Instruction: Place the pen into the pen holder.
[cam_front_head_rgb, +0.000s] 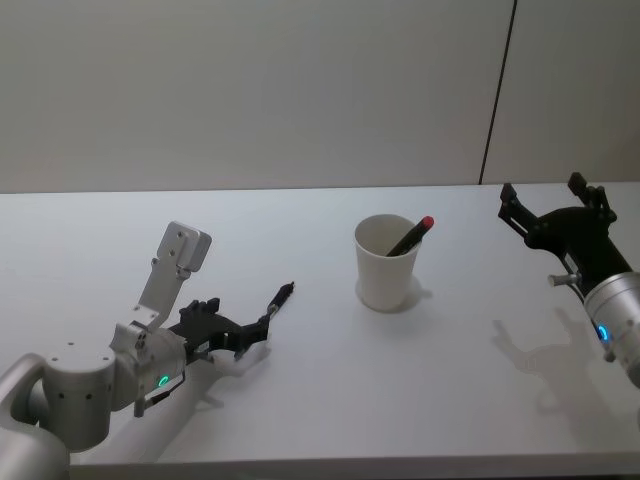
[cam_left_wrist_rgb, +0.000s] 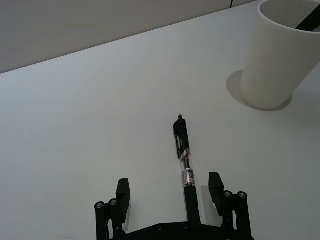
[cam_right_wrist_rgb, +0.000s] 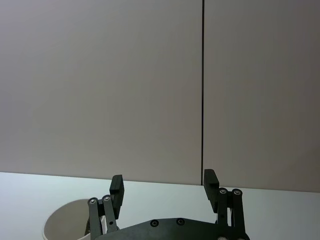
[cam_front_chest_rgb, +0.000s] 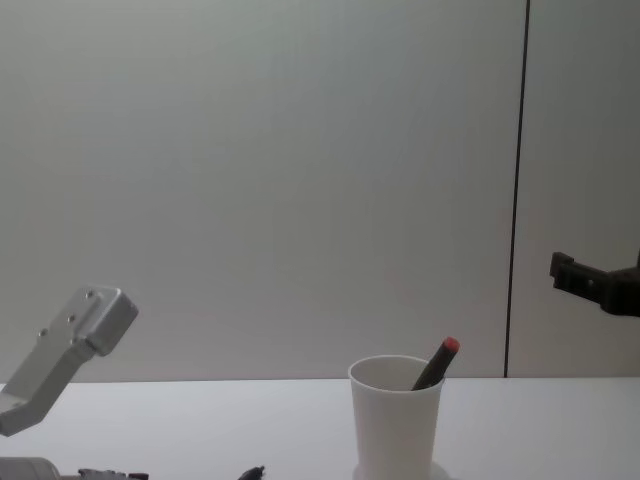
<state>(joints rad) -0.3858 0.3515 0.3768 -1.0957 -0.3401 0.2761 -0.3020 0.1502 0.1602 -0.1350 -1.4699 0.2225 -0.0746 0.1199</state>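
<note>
A black pen (cam_front_head_rgb: 279, 302) lies flat on the white table, left of the pen holder (cam_front_head_rgb: 387, 262), a white paper cup. In the left wrist view the pen (cam_left_wrist_rgb: 183, 155) points up and slightly left, past the cup (cam_left_wrist_rgb: 277, 55). My left gripper (cam_front_head_rgb: 243, 327) sits low at the pen's rear end, open. Its fingers (cam_left_wrist_rgb: 123, 192) stand apart on either side of the barrel, without touching it. Another pen with a red tip (cam_front_head_rgb: 412, 237) leans inside the cup, also seen from the chest (cam_front_chest_rgb: 437, 365). My right gripper (cam_front_head_rgb: 543, 190) hangs open, raised to the right of the cup (cam_right_wrist_rgb: 65, 220).
The white table (cam_front_head_rgb: 400, 400) runs to a plain grey wall with a dark vertical seam (cam_front_head_rgb: 497, 90). A grey camera bracket (cam_front_head_rgb: 172, 265) rises from my left wrist. Bare tabletop lies between the pen and the cup.
</note>
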